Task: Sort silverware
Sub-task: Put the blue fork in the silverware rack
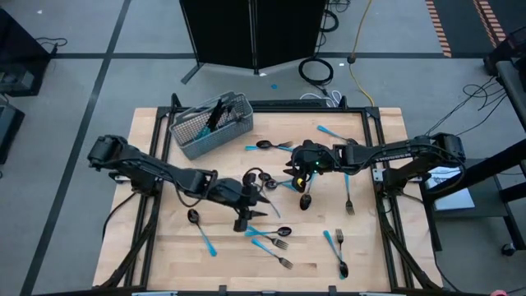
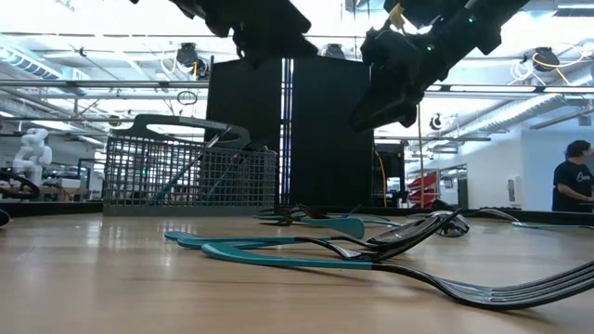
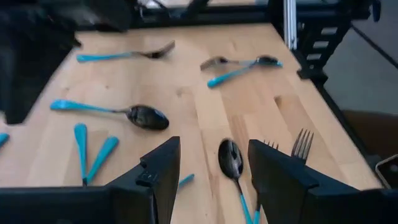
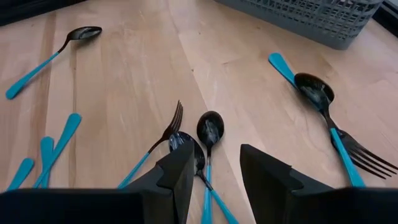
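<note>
Silverware with dark heads and light-blue handles lies scattered flat over the wooden table (image 1: pixel 164 247). My left gripper (image 1: pixel 261 197) hovers open above the table's middle. In its wrist view a spoon (image 3: pixel 231 158) lies on the wood beneath the gap between its fingers, with a fork (image 3: pixel 303 144) beside it. My right gripper (image 1: pixel 292 169) hovers open just right of the middle, over two spoons (image 4: pixel 210 129) and a fork (image 4: pixel 168 132). In the low view both grippers, left (image 2: pixel 269 37) and right (image 2: pixel 390 93), are well clear of the tabletop.
A grey wire-mesh basket (image 1: pixel 209 123) stands at the far left with several pieces standing in it. More forks (image 1: pixel 281 240) and a spoon (image 1: pixel 194 218) lie toward the near edge. A black cabinet (image 1: pixel 255 33) is beyond the far edge. A person (image 2: pixel 574 176) stands far off in the room.
</note>
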Action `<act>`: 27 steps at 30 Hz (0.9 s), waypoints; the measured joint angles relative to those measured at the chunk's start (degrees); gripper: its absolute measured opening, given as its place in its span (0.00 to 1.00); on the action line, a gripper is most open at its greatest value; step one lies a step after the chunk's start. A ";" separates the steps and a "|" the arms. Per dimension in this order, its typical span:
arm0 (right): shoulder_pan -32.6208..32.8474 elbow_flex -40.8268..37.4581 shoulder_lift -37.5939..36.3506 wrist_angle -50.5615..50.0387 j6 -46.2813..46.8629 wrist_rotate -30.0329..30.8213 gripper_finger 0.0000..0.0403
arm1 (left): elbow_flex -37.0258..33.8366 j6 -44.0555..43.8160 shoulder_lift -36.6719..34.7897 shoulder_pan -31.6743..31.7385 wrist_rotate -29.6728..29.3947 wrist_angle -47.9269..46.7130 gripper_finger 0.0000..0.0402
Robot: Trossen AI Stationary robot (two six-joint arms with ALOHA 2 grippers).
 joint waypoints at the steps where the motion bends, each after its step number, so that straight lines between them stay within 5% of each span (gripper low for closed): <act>1: 0.00 0.00 0.00 0.02 0.00 0.00 0.31 | 0.00 0.00 0.71 -0.16 -0.02 0.29 0.46; 20: 2.62 0.00 0.00 -0.85 1.95 -0.09 0.31 | 0.00 0.02 7.76 -2.89 0.44 13.07 0.46; 27: 2.67 0.00 0.00 -3.26 3.77 -4.56 0.31 | 0.00 2.73 7.82 -3.92 0.44 15.07 0.46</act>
